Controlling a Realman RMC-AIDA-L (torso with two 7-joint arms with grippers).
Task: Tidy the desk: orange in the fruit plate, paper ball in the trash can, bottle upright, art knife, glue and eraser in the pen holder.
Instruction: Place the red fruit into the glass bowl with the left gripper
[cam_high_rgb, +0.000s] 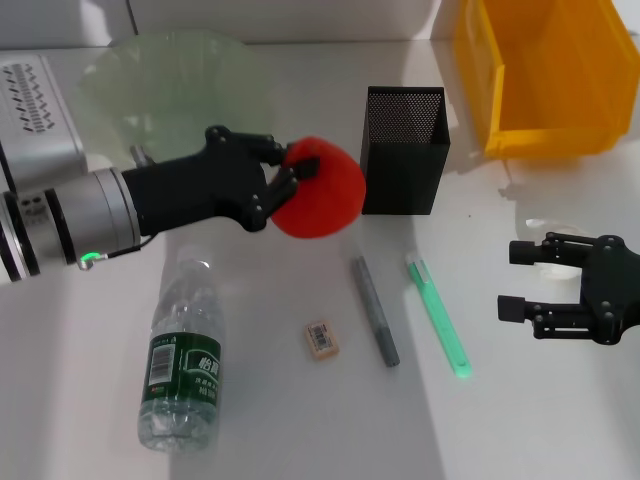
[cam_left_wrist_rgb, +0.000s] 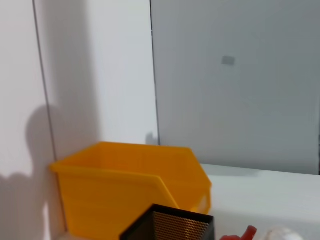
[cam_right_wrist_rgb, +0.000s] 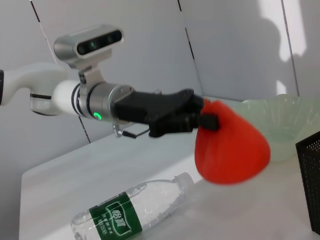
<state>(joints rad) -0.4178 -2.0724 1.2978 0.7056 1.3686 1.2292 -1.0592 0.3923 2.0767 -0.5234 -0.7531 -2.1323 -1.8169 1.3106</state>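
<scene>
Silver-grey left forearm with a green status light, matte black left pincer (cam_high_rgb: 290, 175) — right pincer (cam_high_rgb: 522, 281) likewise black

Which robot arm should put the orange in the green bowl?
The left one, probably. The left gripper already holds the orange above the table, right beside the green bowl. The right gripper hangs open and empty, far across the table.

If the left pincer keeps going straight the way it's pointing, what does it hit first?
The left pincer, shut on the orange, points toward the robot's right. The pen holder stands next in that line, so the orange would likely bump its mesh wall first, though the height is hard to judge.
</scene>
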